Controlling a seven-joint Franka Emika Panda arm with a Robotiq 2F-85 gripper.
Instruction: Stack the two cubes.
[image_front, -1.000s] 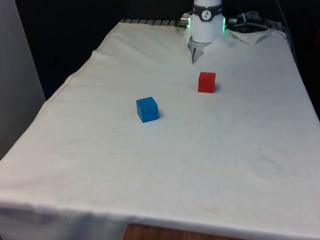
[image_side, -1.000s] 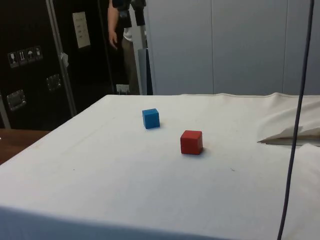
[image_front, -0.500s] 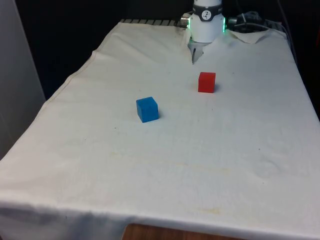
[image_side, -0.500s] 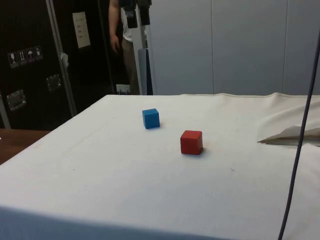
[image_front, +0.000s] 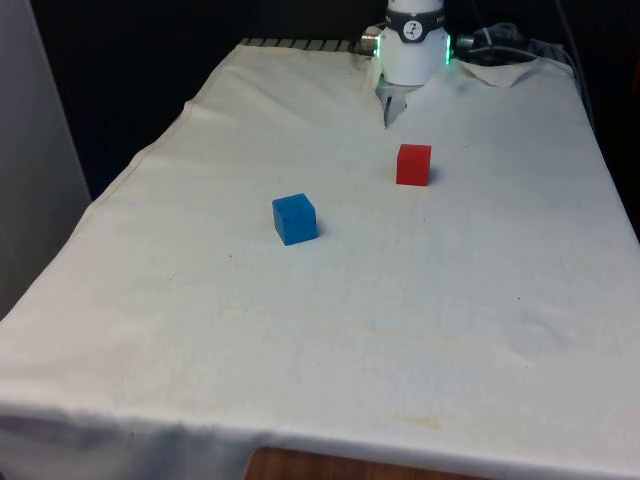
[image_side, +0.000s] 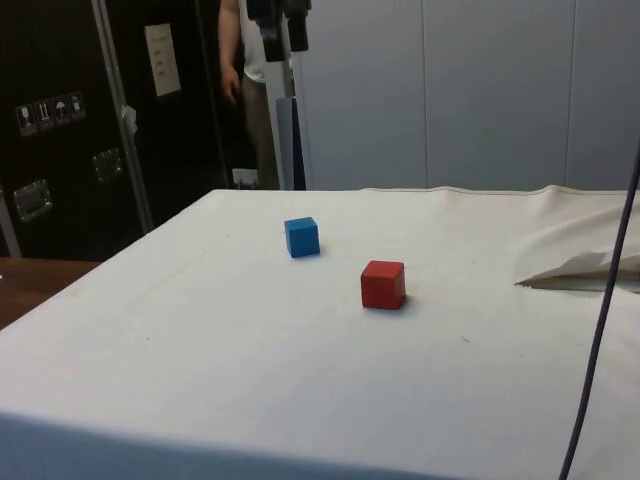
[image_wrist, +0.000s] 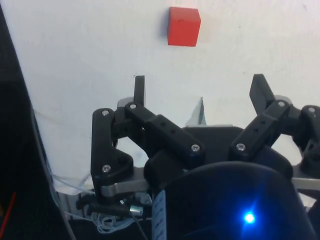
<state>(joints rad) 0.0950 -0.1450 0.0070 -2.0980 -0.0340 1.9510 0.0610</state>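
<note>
Red cube (image_front: 413, 165) and blue cube (image_front: 294, 219) sit well apart on the white-clothed counter (image_front: 330, 330), unmoved since a second ago. A person (image_side: 245, 90) stands by dark cabinets. My claw (image_wrist: 199, 90), fingers spread and empty, hangs high above the counter.

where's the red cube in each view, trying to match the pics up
Front view: the red cube sits on the white cloth toward the far end, to the front view's right of the blue cube.
Side view: the red cube lies nearer the camera than the blue cube.
Wrist view: the red cube lies beyond the open end effector.
Shared landmark: the blue cube, in the front and side views.
</note>
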